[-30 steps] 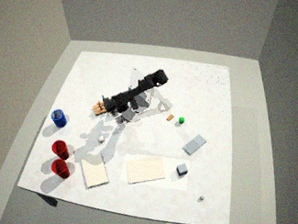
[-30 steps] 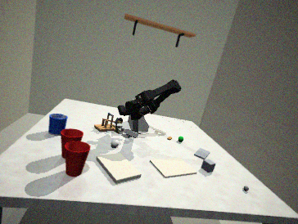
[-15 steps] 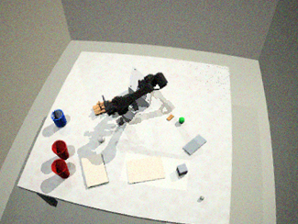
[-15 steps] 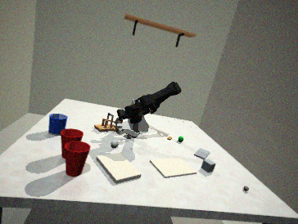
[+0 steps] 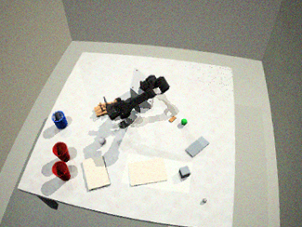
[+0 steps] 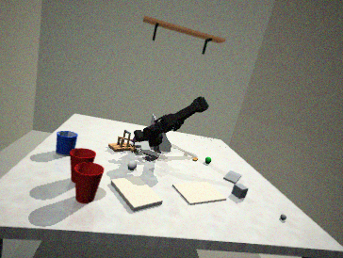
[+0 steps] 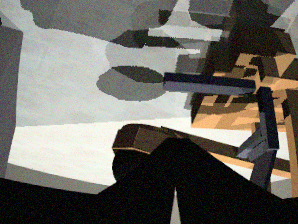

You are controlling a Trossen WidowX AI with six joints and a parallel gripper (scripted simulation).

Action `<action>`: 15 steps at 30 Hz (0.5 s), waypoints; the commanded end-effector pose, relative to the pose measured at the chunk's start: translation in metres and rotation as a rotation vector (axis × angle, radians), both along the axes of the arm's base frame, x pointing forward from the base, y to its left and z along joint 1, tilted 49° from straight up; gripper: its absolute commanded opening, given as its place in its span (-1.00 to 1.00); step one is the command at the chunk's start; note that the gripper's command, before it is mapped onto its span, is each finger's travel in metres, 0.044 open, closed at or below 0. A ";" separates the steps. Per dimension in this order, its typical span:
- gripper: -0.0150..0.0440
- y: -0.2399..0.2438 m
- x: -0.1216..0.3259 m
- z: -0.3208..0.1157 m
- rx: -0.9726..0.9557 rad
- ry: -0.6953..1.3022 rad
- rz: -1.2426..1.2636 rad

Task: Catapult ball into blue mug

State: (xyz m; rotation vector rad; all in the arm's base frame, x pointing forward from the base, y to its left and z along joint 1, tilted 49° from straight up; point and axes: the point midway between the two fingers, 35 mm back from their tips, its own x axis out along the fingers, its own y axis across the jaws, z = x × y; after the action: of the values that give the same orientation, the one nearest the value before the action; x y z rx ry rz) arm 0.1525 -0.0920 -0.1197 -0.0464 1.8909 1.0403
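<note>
The wooden catapult [image 5: 100, 109] [image 6: 122, 147] [image 7: 207, 119] stands beside the arm's wrist. In the wrist view its brown cup [image 7: 134, 137] lies just left of my fingertips, and a dark ball [image 7: 119, 166] shows at the cup, partly hidden by a finger. My gripper [image 7: 176, 148] is shut, with nothing seen between the fingers; it is low beside the catapult's throwing arm. Whether it touches the arm or cup is unclear. The blue mug [image 5: 59, 121] [image 6: 67, 143] stands upright at the left, beyond the catapult's frame.
Two red cups [image 5: 61, 151] [image 6: 89, 185] stand near the mug. A pale grey ball [image 5: 102, 141] [image 6: 132, 166], two cream boards [image 5: 96, 173] [image 5: 147, 172], a green ball [image 5: 183, 122] [image 6: 208, 160], a grey slab [image 5: 197, 147] and a grey cube [image 5: 184, 171] [image 6: 239, 190] lie around.
</note>
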 end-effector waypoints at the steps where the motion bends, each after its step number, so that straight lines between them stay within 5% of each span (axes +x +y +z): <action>1: -0.49 0.006 -0.001 -0.004 0.003 0.006 -0.004; 15: -0.49 0.024 -0.002 -0.018 0.006 0.008 -0.004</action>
State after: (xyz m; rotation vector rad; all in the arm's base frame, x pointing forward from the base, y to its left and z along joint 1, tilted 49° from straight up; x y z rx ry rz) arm 0.1523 -0.0723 -0.1352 -0.0437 1.8909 1.0436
